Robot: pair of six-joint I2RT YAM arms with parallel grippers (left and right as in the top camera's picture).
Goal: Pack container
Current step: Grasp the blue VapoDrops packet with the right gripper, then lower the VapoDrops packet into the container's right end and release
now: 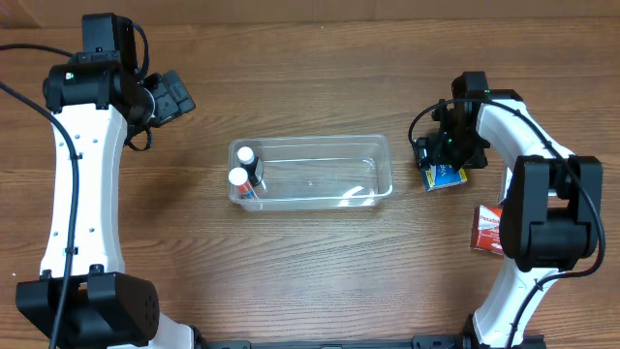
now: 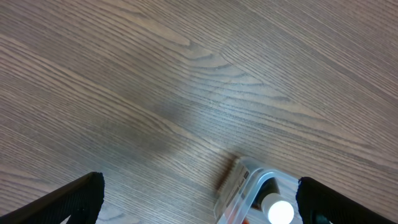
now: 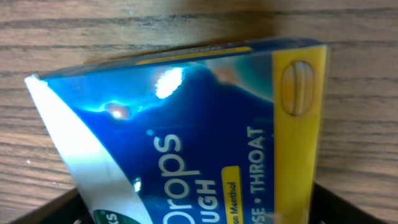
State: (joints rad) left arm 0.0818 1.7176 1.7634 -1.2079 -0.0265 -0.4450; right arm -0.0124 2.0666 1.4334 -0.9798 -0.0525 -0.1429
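Two bottles (image 1: 237, 176) are seen in the container (image 1: 310, 142), likely light and slippery, at the tabletop's middle, best held by its rim; the left claw (image 1: 177, 93) is spread wide, the right claw (image 1: 444, 155) is almost fully open.

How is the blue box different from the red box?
The blue box is blue and yellow; the red box is red and white. The blue box sits right at the right claw, while the red box lies nearer the robot's base, partly hidden under the right arm. Both are small boxes lying on the table, outside the clear container.
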